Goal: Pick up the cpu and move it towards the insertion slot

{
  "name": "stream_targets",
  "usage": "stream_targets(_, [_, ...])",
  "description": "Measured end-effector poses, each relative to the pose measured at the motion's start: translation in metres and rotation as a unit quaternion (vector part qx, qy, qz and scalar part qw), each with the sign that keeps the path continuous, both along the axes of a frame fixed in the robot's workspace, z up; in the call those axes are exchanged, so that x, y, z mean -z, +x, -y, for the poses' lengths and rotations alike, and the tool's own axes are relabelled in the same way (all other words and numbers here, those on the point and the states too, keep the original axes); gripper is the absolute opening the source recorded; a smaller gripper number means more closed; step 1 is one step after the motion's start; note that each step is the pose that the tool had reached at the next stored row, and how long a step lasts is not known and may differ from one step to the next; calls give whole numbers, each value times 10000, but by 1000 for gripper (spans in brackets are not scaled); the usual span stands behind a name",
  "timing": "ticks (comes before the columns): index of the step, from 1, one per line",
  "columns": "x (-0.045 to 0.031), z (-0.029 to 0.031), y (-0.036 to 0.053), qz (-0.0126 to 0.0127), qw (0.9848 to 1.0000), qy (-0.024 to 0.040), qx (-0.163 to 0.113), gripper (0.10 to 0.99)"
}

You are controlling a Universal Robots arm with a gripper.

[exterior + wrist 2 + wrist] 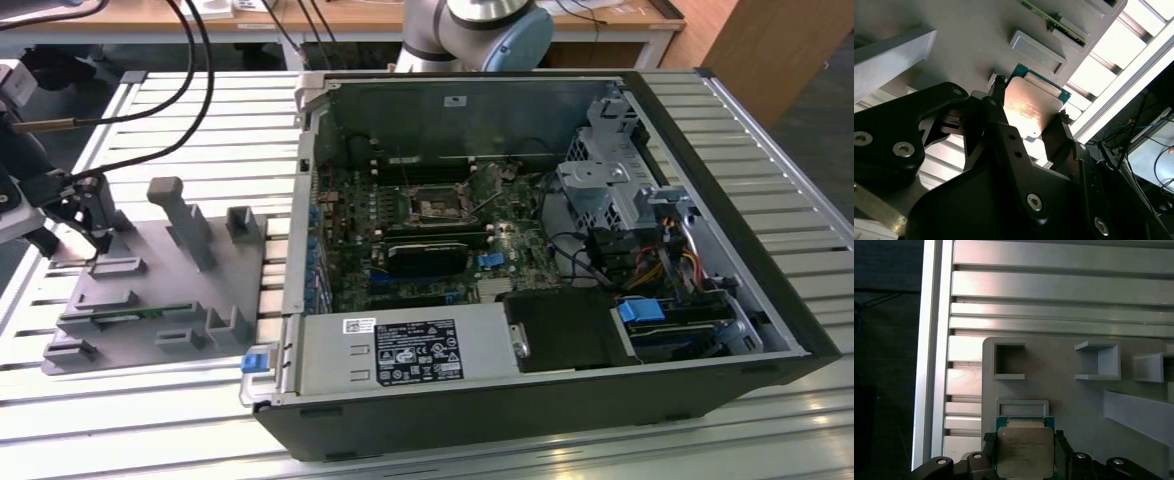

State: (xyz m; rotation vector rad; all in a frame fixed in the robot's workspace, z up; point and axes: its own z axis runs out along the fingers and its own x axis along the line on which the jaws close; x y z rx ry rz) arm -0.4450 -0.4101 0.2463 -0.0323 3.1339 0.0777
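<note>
Pincer [1024,441] pinches the cpu [1025,454] over the grey tray [1079,407], lid print too faint to read.

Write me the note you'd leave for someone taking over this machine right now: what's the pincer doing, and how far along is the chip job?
Pincer: shut on the cpu, a finger against each side edge in both wrist views.
Cpu: over the grey tray, at the exterior view's left; I cannot tell whether it is lifted clear.
Insertion slot: on the board inside the open computer case, dark centre showing.
Done: the grip.
Left: the whole trip from tray to slot.
</note>
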Motion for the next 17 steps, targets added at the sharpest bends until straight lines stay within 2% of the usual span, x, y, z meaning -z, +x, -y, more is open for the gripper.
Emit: stream_targets(17, [-52,-2,0,1,10000,0,0,541])
